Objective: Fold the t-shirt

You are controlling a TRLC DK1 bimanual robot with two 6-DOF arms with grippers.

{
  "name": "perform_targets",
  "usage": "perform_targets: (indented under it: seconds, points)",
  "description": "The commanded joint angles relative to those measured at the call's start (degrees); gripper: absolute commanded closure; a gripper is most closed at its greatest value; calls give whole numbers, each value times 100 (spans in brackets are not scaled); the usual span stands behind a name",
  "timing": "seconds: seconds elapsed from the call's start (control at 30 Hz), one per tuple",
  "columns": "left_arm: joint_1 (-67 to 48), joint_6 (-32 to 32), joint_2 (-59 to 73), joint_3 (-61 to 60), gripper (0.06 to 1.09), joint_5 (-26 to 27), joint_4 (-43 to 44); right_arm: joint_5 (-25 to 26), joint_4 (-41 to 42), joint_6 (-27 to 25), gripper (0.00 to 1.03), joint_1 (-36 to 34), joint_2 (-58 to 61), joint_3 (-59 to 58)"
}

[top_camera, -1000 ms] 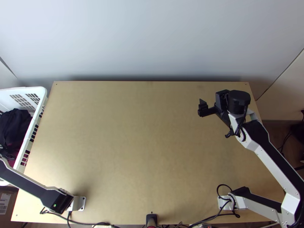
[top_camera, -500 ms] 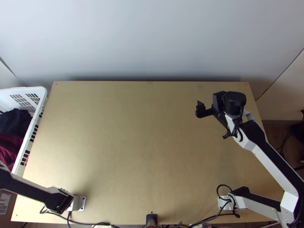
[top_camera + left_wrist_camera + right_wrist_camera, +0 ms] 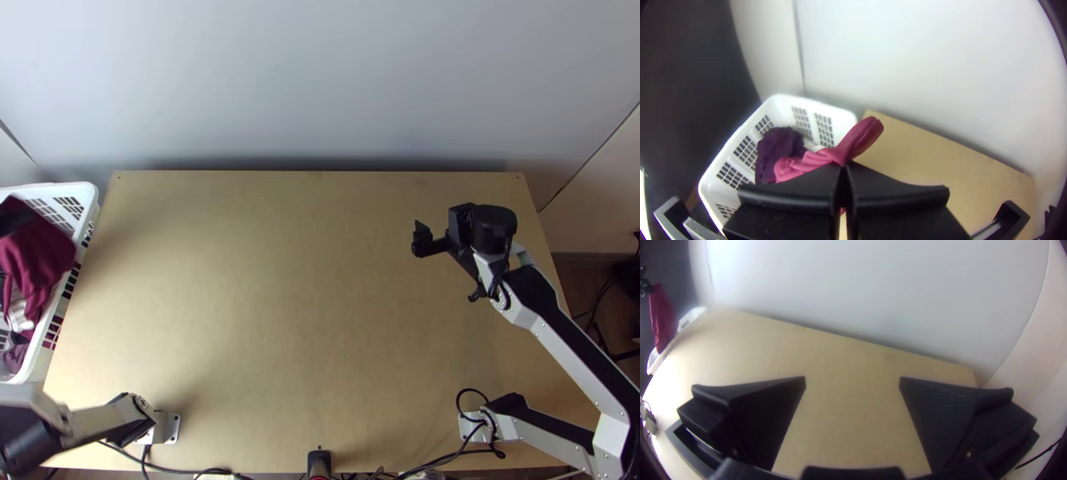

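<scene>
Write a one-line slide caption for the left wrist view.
The left gripper pinches bunched crimson cloth over a white basket with dark purple cloth inside.

At the top view's left edge, the left claw [image 3: 14, 222] was a dark blur, and that edge cut off the red cloth [image 3: 44, 252], the white basket [image 3: 90, 196] and the smeared left arm [image 3: 104, 422]. In the left wrist view, the claw's fingers [image 3: 791, 200] hid part of the cloth, whose sleeves and hem could not be told apart.

No text, label, brand, number or sign can be read on anything here.
</scene>
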Motion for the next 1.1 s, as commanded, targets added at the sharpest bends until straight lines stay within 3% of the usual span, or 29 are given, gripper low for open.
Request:
perform_targets:
  seconds: [0.0,0.5,0.73,1.07]
  points:
    - [-1705,-638,-996,-9,105,12,-101,1,261,66,5,-80,-406,-623]
    - [-6504,-1069,-390,-466,105,-1588,329,-8,445,58,5,-1056,-1347,-1959]
    - [-8094,-1297,849,809,105,-1808,408,-52,445,5,5,-1583,-1813,-2513]
    - [-9404,-1587,2581,3287,105,-1852,162,-351,428,-171,5,-2189,-2454,-2978]
